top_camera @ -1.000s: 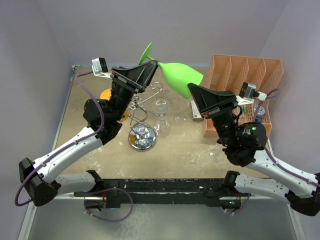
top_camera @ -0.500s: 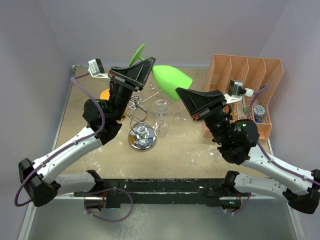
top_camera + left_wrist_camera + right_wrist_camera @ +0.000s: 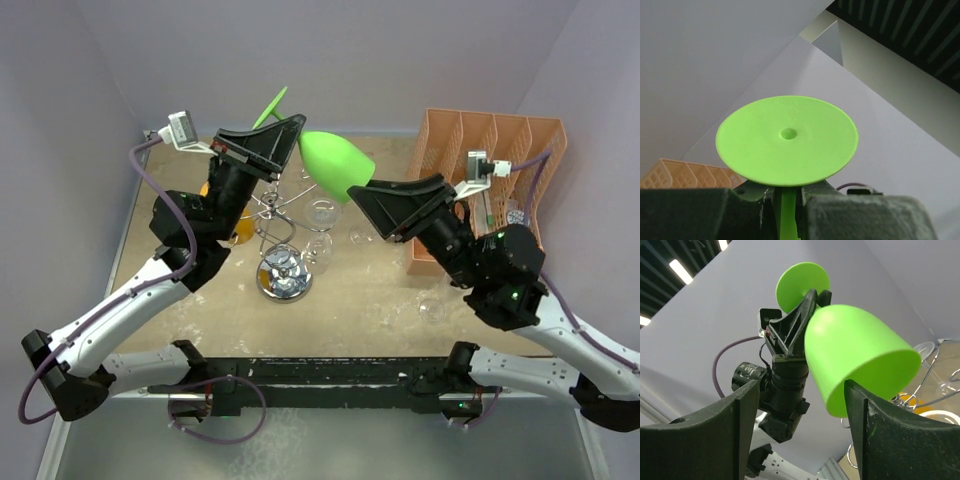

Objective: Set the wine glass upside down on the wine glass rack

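A bright green wine glass [image 3: 335, 165] hangs in the air above the back of the table, tilted, its bowl pointing right and down and its foot [image 3: 270, 108] up and to the left. My left gripper [image 3: 290, 135] is shut on its stem; in the left wrist view the stem [image 3: 787, 212] sits pinched between the fingers of the left gripper [image 3: 786, 200], under the round foot [image 3: 787, 140]. My right gripper [image 3: 362, 195] stands open at the bowl's rim. The rim of the wine glass [image 3: 855, 355] overlaps one finger [image 3: 880, 435] of the right gripper [image 3: 801, 390]; I cannot tell if they touch. The chrome wine glass rack [image 3: 285, 275] stands below.
Clear glasses [image 3: 322, 212] sit around the rack's arms. An orange mesh file organiser [image 3: 490, 150] with small items fills the back right. An orange object [image 3: 212, 188] lies partly hidden behind the left arm. Grey walls enclose the table on three sides.
My right gripper has opened and let go of the bowl. The left gripper closed on the stem, and the glass shifted a little left and down.
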`<state>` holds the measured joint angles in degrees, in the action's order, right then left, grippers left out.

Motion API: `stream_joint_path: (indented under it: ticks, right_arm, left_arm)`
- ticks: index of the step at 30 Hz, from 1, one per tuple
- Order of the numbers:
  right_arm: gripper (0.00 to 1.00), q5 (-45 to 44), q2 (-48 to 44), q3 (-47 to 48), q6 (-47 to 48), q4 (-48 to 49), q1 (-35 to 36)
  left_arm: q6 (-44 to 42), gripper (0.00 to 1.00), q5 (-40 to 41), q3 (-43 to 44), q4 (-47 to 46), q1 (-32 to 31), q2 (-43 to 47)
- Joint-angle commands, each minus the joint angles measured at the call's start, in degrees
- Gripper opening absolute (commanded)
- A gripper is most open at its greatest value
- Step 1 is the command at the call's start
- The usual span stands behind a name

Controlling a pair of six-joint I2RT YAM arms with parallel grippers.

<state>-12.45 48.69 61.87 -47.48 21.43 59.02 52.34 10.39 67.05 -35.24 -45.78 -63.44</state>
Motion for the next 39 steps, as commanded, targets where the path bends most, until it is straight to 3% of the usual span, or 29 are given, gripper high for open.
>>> stream_joint_path:
  ticks: [1, 4, 6, 8, 11, 15, 19, 21, 29, 39]
  right_arm:
    - [0.71, 3.11, 1.41, 11.31, 9.09, -16.92, 0.21]
    - [0.72, 1.54, 3.83, 18.37, 10.19, -28.95, 0.21]
    - [0.72, 0.64, 3.85, 19.74, 10.04, -31.66, 0.21]
    - [0.74, 1.2, 3.55, 20.21, 10.49, -31.86, 0.21]
    - [0.87, 6.66, 3.54, 22.14, 13.58, -30.6, 0.21]
    - [0.88, 8.63, 3.36, 22.97, 13.54, -27.07, 0.21]
    - [0.86, 7.45, 4.75, 24.29, 11.0, -27.2, 0.21]
    - [0.86, 1.9, 4.48, 25.26, 11.4, -30.79, 0.21]
    - [0.85, -8.18, -7.92, 11.67, 5.73, -25.73, 0.21]
    - [0.7, -7.53, -1.4, 23.88, 1.11, -27.34, 0.21]
  left_arm:
    - [-8.7, 0.0, -4.26, 3.63, 2.5, 0.03, 1.5]
    - [-14.35, 0.0, -7.16, 6.41, 6.61, -0.01, 1.19]
    - [-18.08, 0.0, -8.91, 7.95, 8.96, -0.01, 0.32]
    - [-20.62, 0.0, -11.68, 7.54, 7.93, 0.01, -0.19]
    - [-24.62, 0.0, -15.59, 6.81, 5.13, 0.01, -1.46]
    - [-29.16, 0.0, -18.28, 8.78, 7.25, -0.01, -2.91]
    - [-33.14, 0.0, -20.98, 9.5, 7.25, 0.03, -3.39]
    - [-34.35, 0.0, -19.29, 9.22, 7.02, -0.01, -3.15]
    - [-35.57, 0.0, -15.73, 6.33, 2.82, 0.03, -2.34]
    - [-41.64, 0.0, -22.92, 4.42, -4.24, -0.01, -7.14]
